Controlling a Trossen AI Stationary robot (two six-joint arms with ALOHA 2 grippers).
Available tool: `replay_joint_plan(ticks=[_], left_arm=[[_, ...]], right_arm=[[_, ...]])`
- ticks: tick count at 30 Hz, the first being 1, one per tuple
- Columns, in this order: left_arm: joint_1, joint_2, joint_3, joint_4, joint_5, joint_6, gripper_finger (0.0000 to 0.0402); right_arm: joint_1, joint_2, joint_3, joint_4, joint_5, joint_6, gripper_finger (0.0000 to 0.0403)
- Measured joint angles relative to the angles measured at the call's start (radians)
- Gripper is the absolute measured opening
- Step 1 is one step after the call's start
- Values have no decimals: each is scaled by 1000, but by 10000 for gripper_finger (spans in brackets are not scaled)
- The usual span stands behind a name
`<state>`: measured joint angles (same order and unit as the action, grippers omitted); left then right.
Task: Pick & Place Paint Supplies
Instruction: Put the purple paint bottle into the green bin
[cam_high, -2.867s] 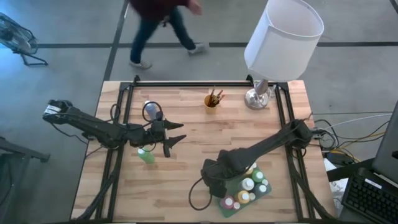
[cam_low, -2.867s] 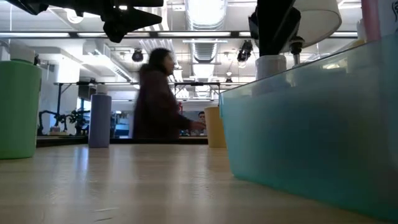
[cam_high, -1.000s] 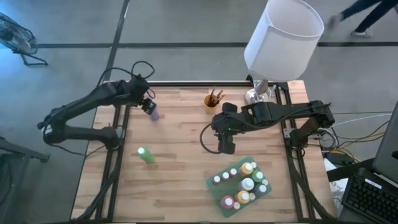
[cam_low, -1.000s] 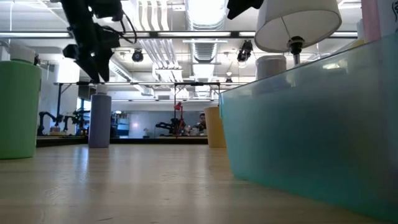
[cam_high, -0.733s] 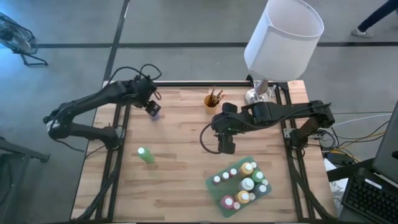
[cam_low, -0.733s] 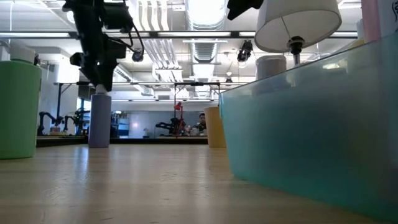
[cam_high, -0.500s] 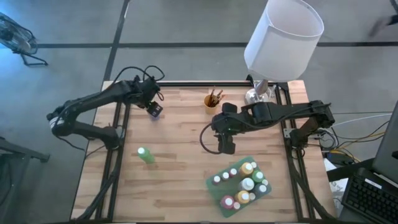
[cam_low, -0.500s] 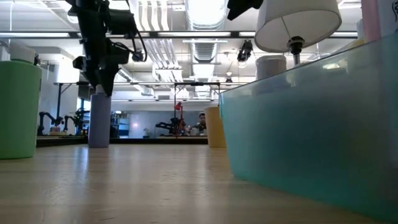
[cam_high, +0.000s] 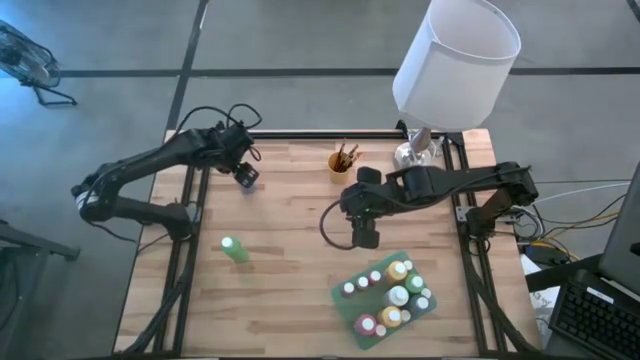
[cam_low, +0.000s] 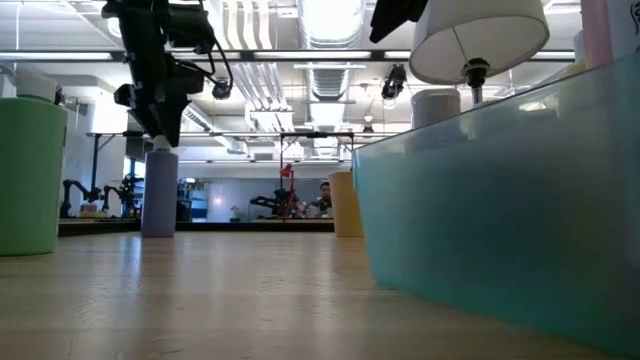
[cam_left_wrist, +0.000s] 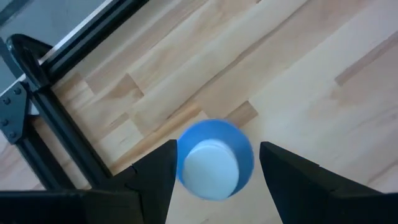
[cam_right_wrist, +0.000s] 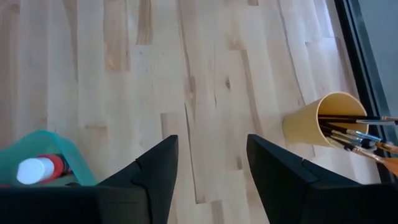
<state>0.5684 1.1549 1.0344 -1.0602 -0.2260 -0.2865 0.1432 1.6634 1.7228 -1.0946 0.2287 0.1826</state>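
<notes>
A blue bottle with a white cap (cam_left_wrist: 214, 163) stands upright on the wooden table near its far left corner; in the low view the bottle (cam_low: 160, 195) looks lilac. My left gripper (cam_high: 246, 177) hangs open just over it, pointing steeply down, one finger on either side of the cap. A green bottle (cam_high: 236, 250) stands alone nearer the front. My right gripper (cam_high: 365, 238) hangs open over bare table, between the yellow brush cup (cam_high: 341, 160) and the green tray (cam_high: 367, 338) of several bottles. Nothing is between its fingers.
A lamp with a white shade (cam_high: 455, 60) and silver base (cam_high: 414, 156) stands at the far right corner. Black frame rails (cam_high: 195, 190) run along the table's left, right and far edges. Bare wood lies at the table's middle and near left.
My left gripper has moved toward the table's left and far side and sunk, coming over the blue bottle, and has stayed open. The bottle has not moved.
</notes>
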Motion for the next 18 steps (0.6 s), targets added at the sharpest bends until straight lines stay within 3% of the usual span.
replay_joint_plan(ticks=[13, 18], left_arm=[[19, 2, -6, -4, -10, 6, 234], [28, 2, -7, -5, -10, 7, 214]], right_arm=[[0, 0, -40, 8, 0, 0, 154], [0, 0, -40, 9, 0, 0, 140]])
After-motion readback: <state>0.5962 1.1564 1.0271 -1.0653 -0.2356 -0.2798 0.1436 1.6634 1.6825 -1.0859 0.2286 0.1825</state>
